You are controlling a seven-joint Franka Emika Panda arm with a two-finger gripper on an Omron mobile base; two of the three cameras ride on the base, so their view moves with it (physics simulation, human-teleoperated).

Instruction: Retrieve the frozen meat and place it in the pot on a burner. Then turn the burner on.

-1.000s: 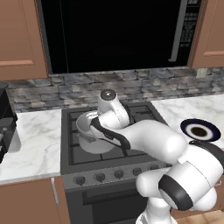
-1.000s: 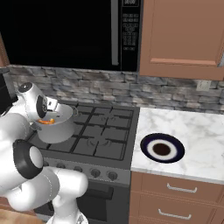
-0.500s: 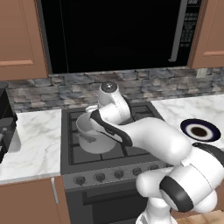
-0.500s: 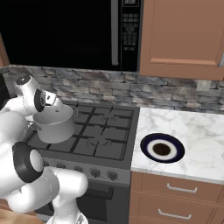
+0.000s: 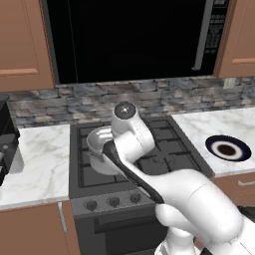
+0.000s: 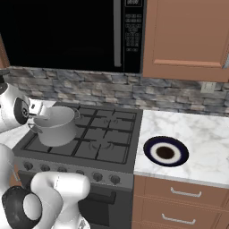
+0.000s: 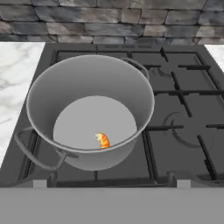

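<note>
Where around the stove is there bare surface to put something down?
Free: the marble counter left of the stove, and the stretch of right counter around the dark-rimmed plate. The stove's right-hand burners are bare. Crowded: the front-left burner, where the pot stands with the arm above it.

home kitchen, gas stove (image 6: 89, 134), microwave (image 5: 129, 40) above, marble counter (image 6: 197, 138), stone backsplash (image 6: 89, 87), wood cabinets (image 6: 188, 36)
</note>
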